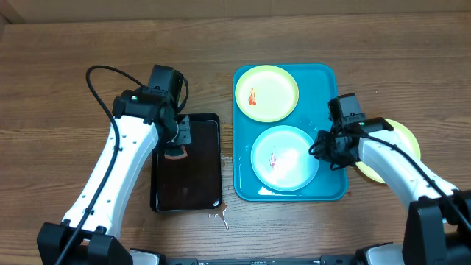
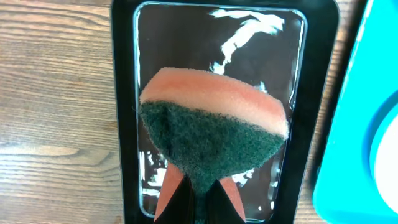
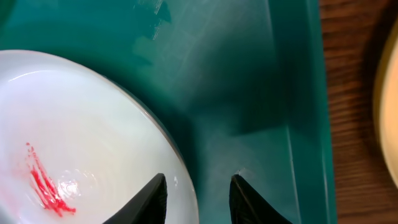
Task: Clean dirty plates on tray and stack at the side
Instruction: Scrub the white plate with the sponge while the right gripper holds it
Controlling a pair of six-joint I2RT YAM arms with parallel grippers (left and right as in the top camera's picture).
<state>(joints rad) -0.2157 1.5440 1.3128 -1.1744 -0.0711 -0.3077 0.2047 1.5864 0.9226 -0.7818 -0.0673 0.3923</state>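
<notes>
The turquoise tray (image 1: 322,82) holds a yellow-green plate (image 1: 266,93) at the back and a light blue plate (image 1: 285,157) in front, each with a red smear. Another yellow-green plate (image 1: 398,137) lies on the table right of the tray, partly under my right arm. My right gripper (image 1: 329,147) is low at the blue plate's right edge. In the right wrist view it (image 3: 198,186) stands open, with the blue plate's (image 3: 81,143) rim between its fingers. My left gripper (image 2: 198,193) is shut on a pink and green sponge (image 2: 214,124) over the black tray (image 2: 124,93).
The black tray (image 1: 191,184) sits left of the turquoise tray with a narrow strip of wood between them, and its floor looks wet. A little spilled water glints by its front right corner. Bare wooden table surrounds everything.
</notes>
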